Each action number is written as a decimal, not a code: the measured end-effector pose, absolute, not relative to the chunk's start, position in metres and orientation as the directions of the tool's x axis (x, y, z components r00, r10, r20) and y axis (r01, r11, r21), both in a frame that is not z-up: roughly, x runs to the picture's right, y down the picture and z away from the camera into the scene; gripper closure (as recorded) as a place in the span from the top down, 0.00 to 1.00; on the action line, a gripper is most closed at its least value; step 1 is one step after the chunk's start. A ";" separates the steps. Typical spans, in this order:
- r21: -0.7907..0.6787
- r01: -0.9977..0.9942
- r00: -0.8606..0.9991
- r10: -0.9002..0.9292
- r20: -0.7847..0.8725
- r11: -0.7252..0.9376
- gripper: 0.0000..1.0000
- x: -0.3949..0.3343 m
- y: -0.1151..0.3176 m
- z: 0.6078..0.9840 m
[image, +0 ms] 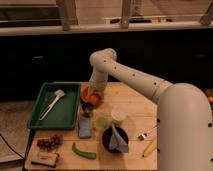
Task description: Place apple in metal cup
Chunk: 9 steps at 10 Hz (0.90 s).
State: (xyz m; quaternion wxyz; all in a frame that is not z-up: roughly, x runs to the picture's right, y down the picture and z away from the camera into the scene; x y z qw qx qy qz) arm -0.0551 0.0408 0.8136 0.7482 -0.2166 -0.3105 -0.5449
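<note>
My gripper [92, 94] hangs at the end of the white arm, down over the shallow orange bowl [85, 93] at the table's back left. A small orange-red round shape, the apple [94, 99], shows in the bowl right under the gripper; I cannot tell whether it is held. The metal cup [86, 111] is a small dark grey cup just in front of the bowl, close below the gripper.
A green tray [67, 114] with a white utensil lies left of the bowl. A blue packet [85, 128], a pale green cup [102, 123], a white cup [119, 115] and a dark bowl [114, 140] with a cloth stand in front. A green pepper [83, 151], grapes [49, 143] and a fork [145, 134] lie near the front edge.
</note>
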 end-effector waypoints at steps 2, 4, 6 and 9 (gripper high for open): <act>0.042 0.959 0.168 -0.683 0.711 0.280 0.00 -0.069 0.043 0.809; 0.059 0.966 0.134 -0.678 0.722 0.253 0.00 -0.076 0.046 0.807; 0.069 0.970 0.110 -0.672 0.733 0.234 0.10 -0.084 0.050 0.806; 0.074 0.972 0.095 -0.663 0.742 0.221 0.37 -0.086 0.053 0.806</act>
